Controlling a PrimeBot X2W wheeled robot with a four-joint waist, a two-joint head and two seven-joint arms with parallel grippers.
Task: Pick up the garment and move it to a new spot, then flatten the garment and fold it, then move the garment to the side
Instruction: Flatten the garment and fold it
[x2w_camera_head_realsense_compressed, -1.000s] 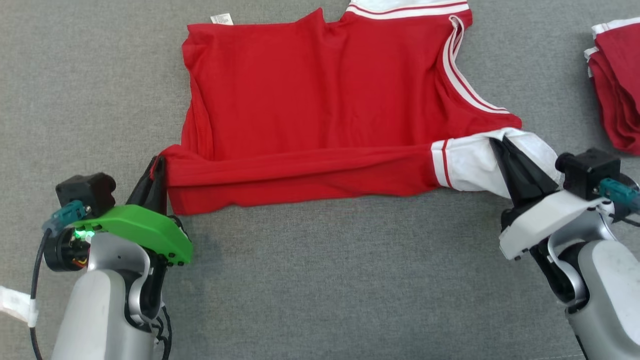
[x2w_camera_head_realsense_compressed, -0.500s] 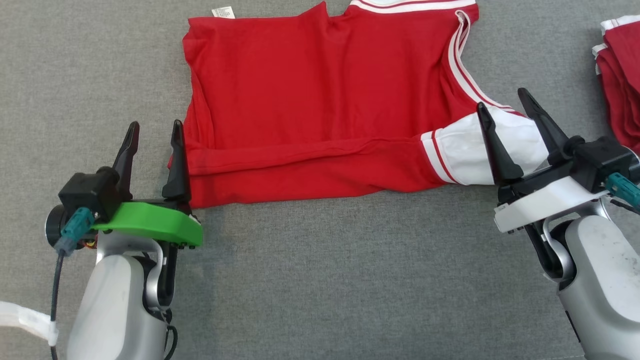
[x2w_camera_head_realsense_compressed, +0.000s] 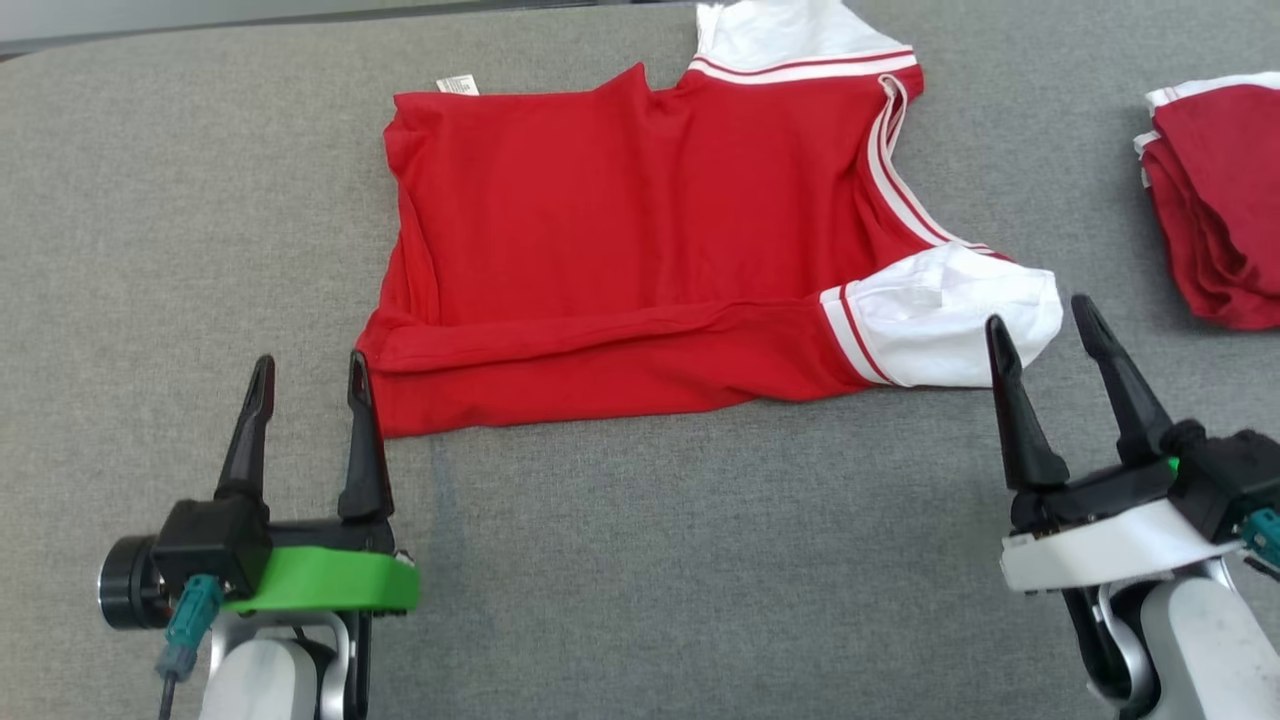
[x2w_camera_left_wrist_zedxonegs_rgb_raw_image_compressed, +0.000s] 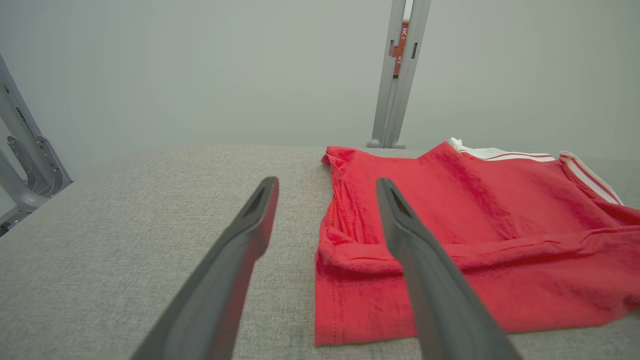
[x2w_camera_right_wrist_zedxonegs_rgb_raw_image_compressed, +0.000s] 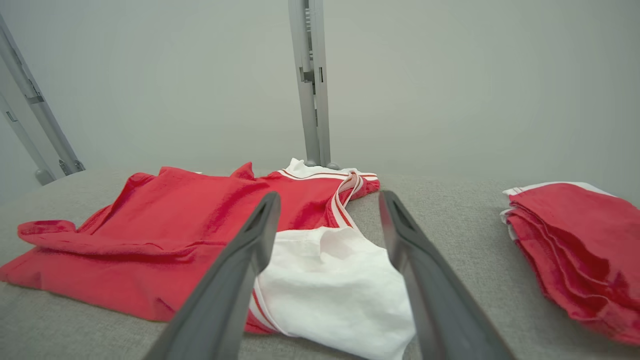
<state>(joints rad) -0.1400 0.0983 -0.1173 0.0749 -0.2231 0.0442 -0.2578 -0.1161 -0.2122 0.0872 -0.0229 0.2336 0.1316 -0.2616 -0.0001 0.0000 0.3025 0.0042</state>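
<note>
Left gripper (x2w_camera_head_realsense_compressed: 310, 358): fingers spread, empty; has let go of the garment's (x2w_camera_head_realsense_compressed: 640, 230) near-left corner. Right gripper (x2w_camera_head_realsense_compressed: 1037, 310): spread, empty; released from the white sleeve (x2w_camera_head_realsense_compressed: 940, 320), drawn back. Garment: red, near hem folded over, mid grey table (x2w_camera_head_realsense_compressed: 700, 560). Folded red stack (x2w_camera_head_realsense_compressed: 1215, 200): right edge.
</note>
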